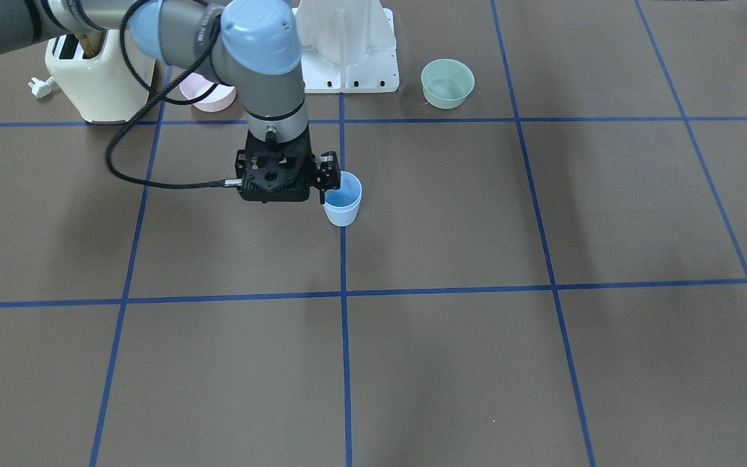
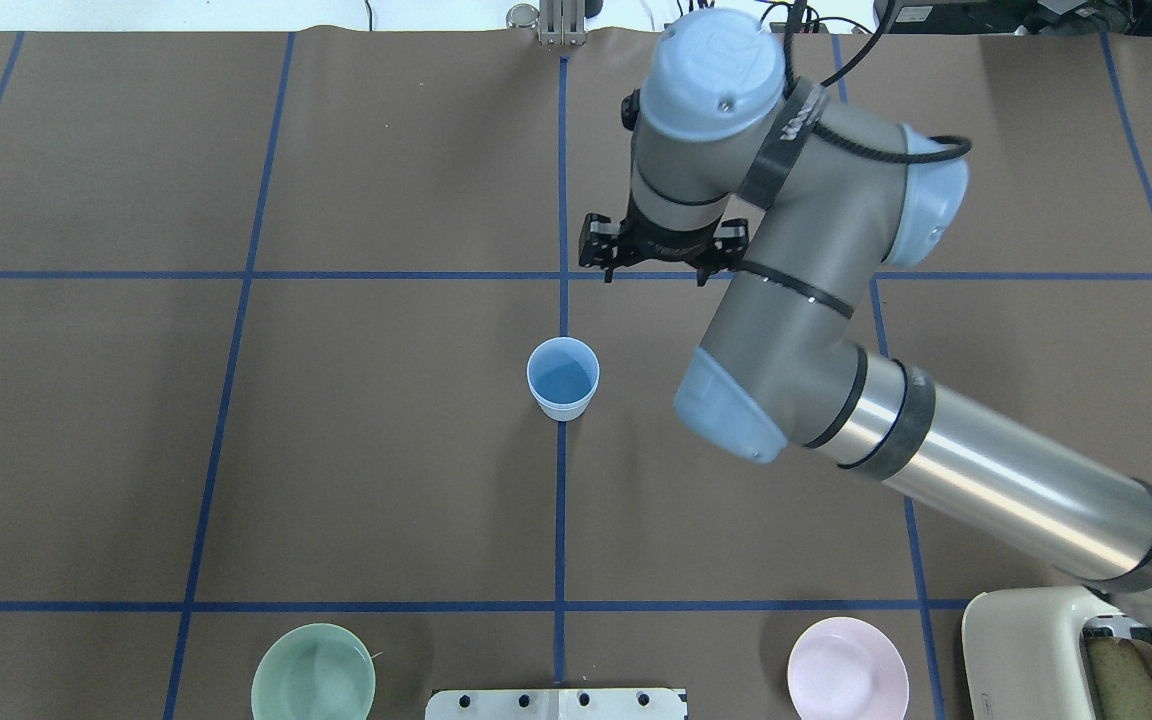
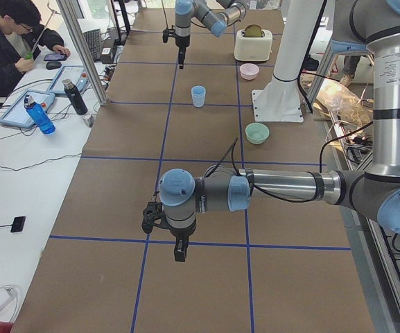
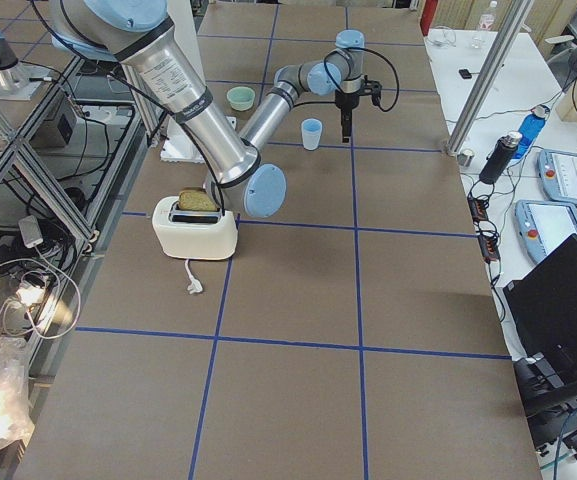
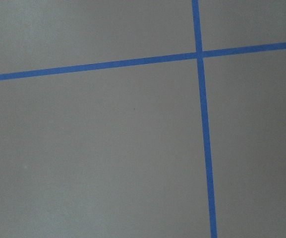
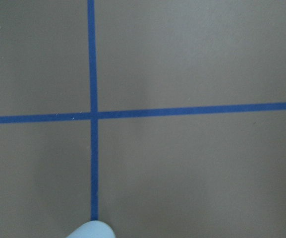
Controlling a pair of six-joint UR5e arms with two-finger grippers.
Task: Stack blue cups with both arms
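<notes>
the brown table (image 2: pixel 136 450), crossed by blue tape lines (image 2: pixel 561 500), is filling every view. the right arm (image 2: pixel 806 300) is coming in from the lower right of the overhead view and bending up toward the top centre, its wrist pointing straight down. the left arm (image 3: pixel 283 186) is showing only in the left side view, stretching from the right edge into the lower middle of the frame, wrist down near a tape crossing.

a cream toaster (image 1: pixel 98 81) is sitting at the upper left of the front-facing view, partly behind the right arm. a white pedestal (image 1: pixel 347 45) is standing at the top centre there. a mint-green bowl (image 2: pixel 313 672) is lying at the bottom left of the overhead view and a pink bowl (image 2: pixel 847 675) at the bottom right.

the blue cup (image 2: pixel 563 378) is standing upright on the centre tape line, in the middle of the overhead view. in the front-facing view a second rim line is showing partway down its side, as if one cup is nesting in another; i cannot tell for sure.

the right claw (image 4: pixel 345 132) is hanging above the table just beside the cup, apart from it. its fingers are spread wide apart. the left claw (image 3: pixel 179 254) is hovering well apart from the cup, and it is wide open too.
</notes>
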